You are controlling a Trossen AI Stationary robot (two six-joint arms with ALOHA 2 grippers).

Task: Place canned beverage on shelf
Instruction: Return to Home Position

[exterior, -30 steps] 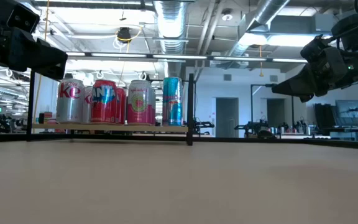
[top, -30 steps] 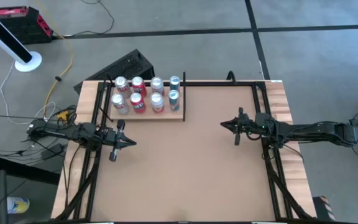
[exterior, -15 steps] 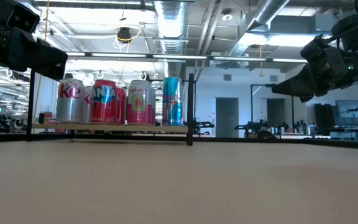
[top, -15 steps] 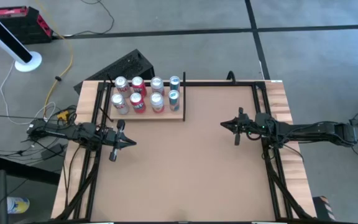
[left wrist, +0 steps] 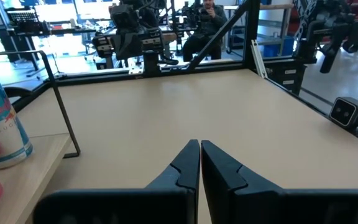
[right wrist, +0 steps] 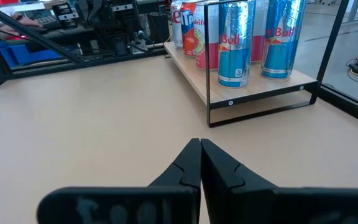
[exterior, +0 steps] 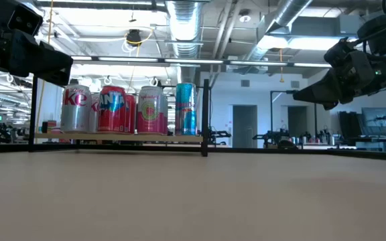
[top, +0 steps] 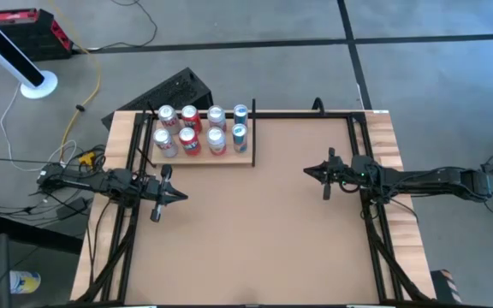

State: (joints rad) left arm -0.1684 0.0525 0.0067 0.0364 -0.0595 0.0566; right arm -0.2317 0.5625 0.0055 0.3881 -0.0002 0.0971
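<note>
8 cans (top: 216,139) stand on the shelf (top: 229,160) at the table's (top: 264,231) 11 o'clock. The left end effector (top: 183,197) at 9 and right end effector (top: 307,172) at 3 hover closed, empty.

The brown surface (top: 255,231) is edged by a black frame (top: 306,115). On its left half, at the back edge, stands the pale wooden shelf (top: 229,159) (a thin black upright at its right end). It carries eight upright cans in two rows of four: silver cans (top: 163,139), red cans (top: 189,139), pink-and-white cans (top: 216,139) and, nearest the upright, two blue Red Bull cans (top: 239,133).
</note>
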